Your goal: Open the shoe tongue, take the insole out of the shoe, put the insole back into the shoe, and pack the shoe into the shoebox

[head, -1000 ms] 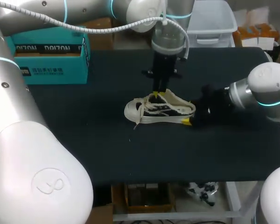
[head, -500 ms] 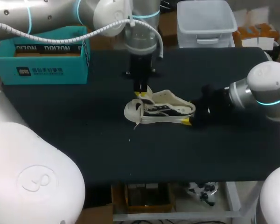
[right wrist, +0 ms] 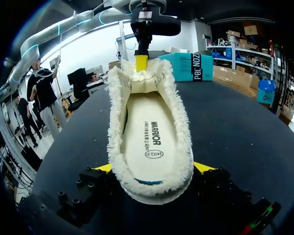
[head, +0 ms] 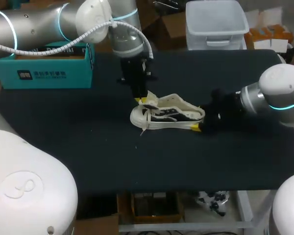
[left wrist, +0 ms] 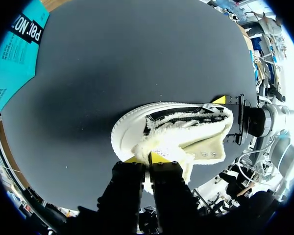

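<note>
Shoe (head: 169,115) prob. light & soft w/ fleecy lining, so my right pincer (right wrist: 152,169) clamps its firmer heel (right wrist: 149,188) on both sides, while my left pincer (left wrist: 148,159) is pinched nearly closed on the floppy tongue (right wrist: 143,81).

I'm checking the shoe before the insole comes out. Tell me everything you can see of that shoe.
The shoe is a cream low sneaker with black side panels, a white sole and fleecy lining. It stands upright on the black table, toe towards the robot's left. The left gripper pinches its tongue, which is drawn towards the toe, baring the printed insole lying inside. The right gripper clamps the heel from both sides.
</note>
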`<state>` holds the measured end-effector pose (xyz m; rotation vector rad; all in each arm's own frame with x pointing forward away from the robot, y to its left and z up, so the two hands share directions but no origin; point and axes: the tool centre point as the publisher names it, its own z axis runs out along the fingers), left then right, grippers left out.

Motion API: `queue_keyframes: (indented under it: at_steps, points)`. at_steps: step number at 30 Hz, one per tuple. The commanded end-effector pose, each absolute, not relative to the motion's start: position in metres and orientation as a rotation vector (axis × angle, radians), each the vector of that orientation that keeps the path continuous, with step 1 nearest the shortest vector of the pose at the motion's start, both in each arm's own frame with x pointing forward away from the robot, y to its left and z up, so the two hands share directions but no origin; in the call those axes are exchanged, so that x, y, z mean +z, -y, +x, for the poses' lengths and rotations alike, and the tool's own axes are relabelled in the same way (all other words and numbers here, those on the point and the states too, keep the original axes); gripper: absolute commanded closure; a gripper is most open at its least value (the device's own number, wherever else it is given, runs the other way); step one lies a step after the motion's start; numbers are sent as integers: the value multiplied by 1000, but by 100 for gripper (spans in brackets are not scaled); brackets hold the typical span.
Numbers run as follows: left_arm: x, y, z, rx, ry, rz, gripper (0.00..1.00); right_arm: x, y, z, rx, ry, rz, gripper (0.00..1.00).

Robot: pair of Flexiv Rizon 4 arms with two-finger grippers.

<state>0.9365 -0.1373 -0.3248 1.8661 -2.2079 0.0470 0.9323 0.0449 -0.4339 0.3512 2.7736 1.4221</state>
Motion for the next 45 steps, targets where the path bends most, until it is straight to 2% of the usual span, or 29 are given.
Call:
queue_keyframes:
  at_steps: [1, 10, 17, 18, 23, 27, 28, 45]
  points:
    - [-323, 133, 934, 59, 2224, 1846, 70, -446, -41, 930, 1428, -2772, 349, 100]
    - [-271, 137, 916, 213, 2416, 1705, 63, -446, -41, 930, 1428, -2772, 349, 100]
    - [-222, 157, 906, 327, 2639, 1475, 89, -446, -41, 930, 1428, -2772, 349, 100]
    - [-217, 161, 905, 339, 2678, 1411, 100, -446, -41, 930, 1428, -2772, 349, 100]
    - [-201, 179, 901, 359, 2894, 963, 100, -446, -41, 930, 1428, -2772, 349, 100]
    - [-199, 175, 897, 372, 3003, 27, 100, -446, -41, 930, 1428, -2772, 349, 100]
    - [-197, 173, 899, 327, 2967, -91, 100, -446, -41, 930, 1428, -2772, 349, 100]
    - [-197, 183, 909, 290, 2976, -106, 100, -446, -41, 930, 1428, -2772, 349, 100]
